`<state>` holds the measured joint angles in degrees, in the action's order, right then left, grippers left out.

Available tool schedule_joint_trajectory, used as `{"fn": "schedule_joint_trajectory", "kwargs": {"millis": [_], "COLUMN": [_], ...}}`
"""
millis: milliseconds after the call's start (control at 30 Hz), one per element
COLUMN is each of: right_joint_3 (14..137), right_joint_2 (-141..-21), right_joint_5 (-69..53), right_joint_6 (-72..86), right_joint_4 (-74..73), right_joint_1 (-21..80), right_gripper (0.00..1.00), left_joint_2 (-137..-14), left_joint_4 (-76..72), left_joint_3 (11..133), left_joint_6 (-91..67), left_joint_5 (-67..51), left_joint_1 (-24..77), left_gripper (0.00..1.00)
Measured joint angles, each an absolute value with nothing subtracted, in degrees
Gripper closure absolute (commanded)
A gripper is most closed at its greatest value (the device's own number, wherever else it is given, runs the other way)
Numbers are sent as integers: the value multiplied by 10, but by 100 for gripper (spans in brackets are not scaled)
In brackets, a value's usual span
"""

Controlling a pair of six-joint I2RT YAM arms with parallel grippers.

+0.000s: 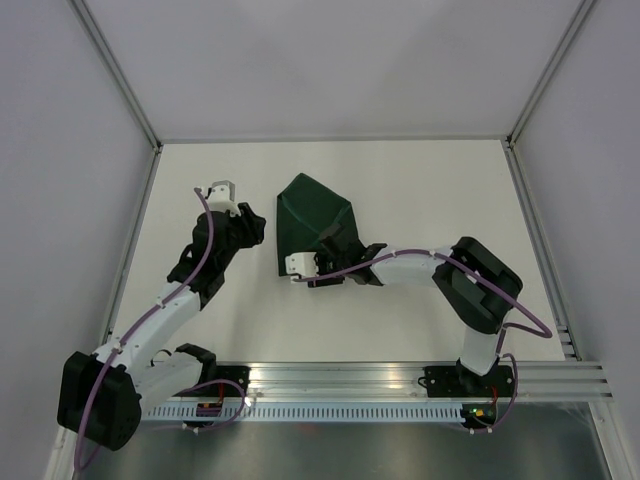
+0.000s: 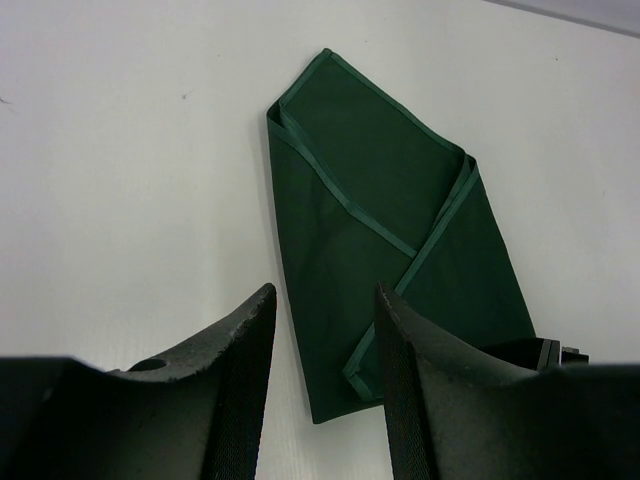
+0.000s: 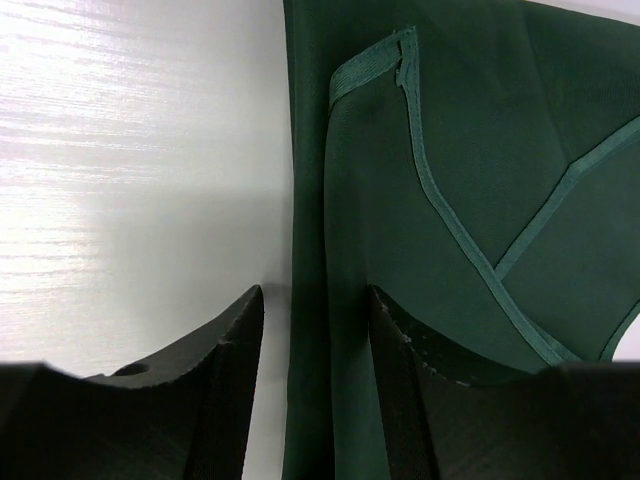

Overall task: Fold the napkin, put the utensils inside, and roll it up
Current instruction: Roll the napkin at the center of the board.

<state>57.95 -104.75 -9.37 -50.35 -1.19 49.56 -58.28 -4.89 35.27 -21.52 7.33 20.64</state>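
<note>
Napkin [image 1: 315, 212] lies flat on the bench [image 1: 420, 180], about mid-bench, folded into an uneven many-sided shape with hemmed flaps crossing on top

Left pincer [image 1: 256, 228] is just left of the napkin, apart from it, jaws parted, nothing between them; in the left wrist view the fingers [image 2: 245, 345] frame bare bench and the napkin's near corner

Right pincer [image 1: 335, 240] is low at the napkin's near edge, jaws parted; in the right wrist view the cloth's long straight edge runs down the gap, one finger [image 3: 235, 340] over bare bench, the other over green cloth, fabric looks flat, not bunched
</note>
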Motion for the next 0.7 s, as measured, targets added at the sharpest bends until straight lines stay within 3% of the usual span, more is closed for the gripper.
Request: {"fn": "schedule_joint_trajectory", "kwargs": {"millis": [200,700], "right_joint_3": [580,590], "right_joint_2": [-1053,-1068], "right_joint_5": [-91,-98], "right_joint_6": [-502,-489], "right_joint_4": [7,13], "right_joint_1": [491,474], "right_gripper": [53,53], "left_joint_2": [-588,-610], "left_joint_4": [-48,15], "left_joint_3": [353,399], "left_joint_6": [-213,-199], "left_joint_5": [73,58], "left_joint_1": [207,207], "left_gripper": [50,51]}}
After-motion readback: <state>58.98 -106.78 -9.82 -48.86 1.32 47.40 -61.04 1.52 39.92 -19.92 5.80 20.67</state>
